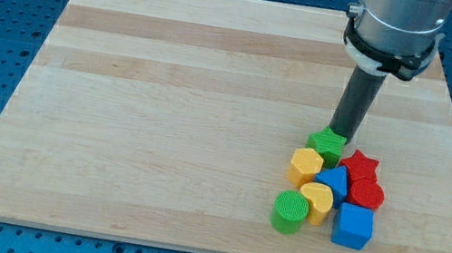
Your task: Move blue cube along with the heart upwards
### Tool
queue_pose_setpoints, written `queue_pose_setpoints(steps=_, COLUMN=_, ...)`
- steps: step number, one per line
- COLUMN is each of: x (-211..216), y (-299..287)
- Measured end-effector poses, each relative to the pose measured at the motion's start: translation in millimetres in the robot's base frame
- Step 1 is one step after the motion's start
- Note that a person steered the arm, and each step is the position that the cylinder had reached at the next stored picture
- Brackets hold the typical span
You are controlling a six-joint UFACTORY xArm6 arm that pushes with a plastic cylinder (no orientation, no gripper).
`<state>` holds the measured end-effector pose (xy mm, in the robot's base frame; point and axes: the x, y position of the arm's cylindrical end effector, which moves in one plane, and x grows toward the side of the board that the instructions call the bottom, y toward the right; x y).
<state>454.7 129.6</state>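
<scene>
Pale smooth wooden board (pixel 168 89), glossy plastic-looking blocks

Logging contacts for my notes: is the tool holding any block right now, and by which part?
Nothing is held. My tip only stands at the top edge of the green star.

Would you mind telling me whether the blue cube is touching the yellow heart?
Cannot tell: in the camera view the blue cube sits right beside the yellow heart, edges meeting, no clear gap or contact.

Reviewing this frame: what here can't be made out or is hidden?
- My tip: its very end sits at the green star; contact unclear.
- Blue triangle: lower edge covered by yellow heart.
- Red cylinder: partly behind blue cube.
- Arm: cut off by view's top.
</scene>
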Motion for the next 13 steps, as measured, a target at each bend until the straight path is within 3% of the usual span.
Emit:
queue_pose_setpoints(steps=1, x=0, y=5)
queue_pose_setpoints(steps=2, x=13, y=68)
queue_pose_setpoints(steps=3, x=54, y=117)
queue_pose_setpoints(steps=4, x=115, y=119)
queue_pose_setpoints(steps=8, x=148, y=21)
queue_pose_setpoints(steps=10, x=107, y=-33)
queue_pose_setpoints(steps=13, x=88, y=-101)
